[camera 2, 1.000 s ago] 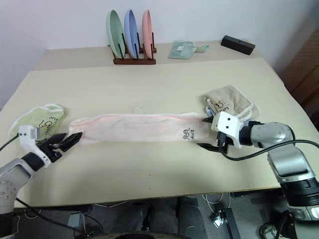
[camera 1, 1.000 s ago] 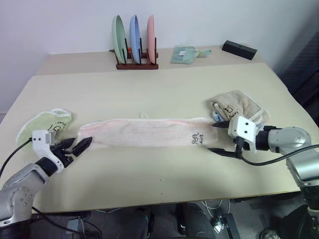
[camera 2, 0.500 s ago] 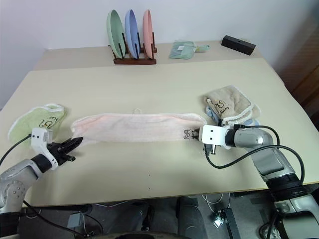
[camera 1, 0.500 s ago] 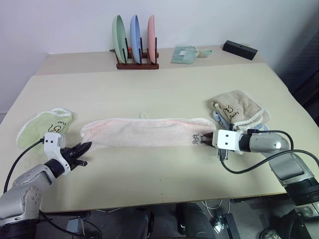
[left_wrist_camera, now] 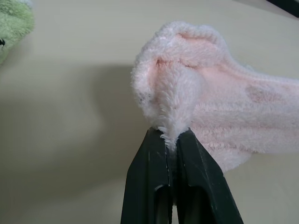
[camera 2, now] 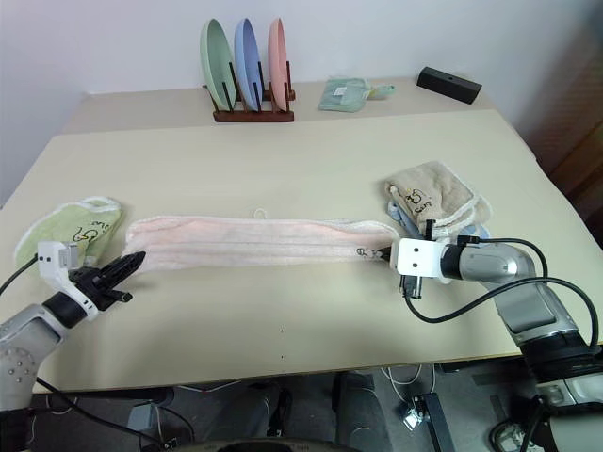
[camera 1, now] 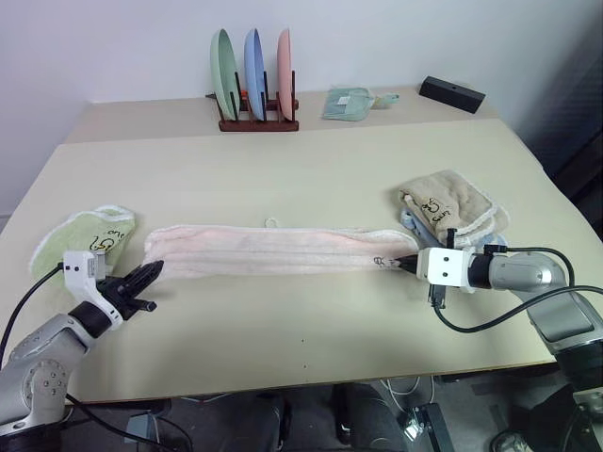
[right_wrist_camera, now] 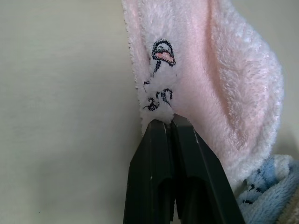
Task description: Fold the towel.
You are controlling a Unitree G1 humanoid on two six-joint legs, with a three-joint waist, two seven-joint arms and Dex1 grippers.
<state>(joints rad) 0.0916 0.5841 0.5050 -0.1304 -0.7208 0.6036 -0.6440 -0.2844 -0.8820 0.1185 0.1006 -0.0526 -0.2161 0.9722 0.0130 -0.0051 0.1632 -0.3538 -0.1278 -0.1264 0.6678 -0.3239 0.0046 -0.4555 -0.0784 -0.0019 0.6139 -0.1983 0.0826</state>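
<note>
We see the beige table [camera 1: 301,179] spread wide beneath both pincers. Stretched between them lies the pink towel [camera 1: 273,250], a long band running from one pincer to the other, its small loop on the far edge and its dark printed logo at the end by the right pincer. The left pincer [camera 1: 149,273] is clenched on the towel's left end, a tuft of terry squeezed between its black fingers [left_wrist_camera: 154,177]. The right pincer [camera 1: 407,263] is clenched on the opposite end, gripping the cloth just beside the logo [right_wrist_camera: 159,74]. Just beyond the right pincer sits a folded tan towel [camera 1: 452,209], with a blue cloth [right_wrist_camera: 261,186] under it close to the fingers. Beside the left pincer, on its outer side, lies a green towel [camera 1: 83,237]. Well beyond both pincers stands a plate rack [camera 1: 256,80] with three plates.
</note>
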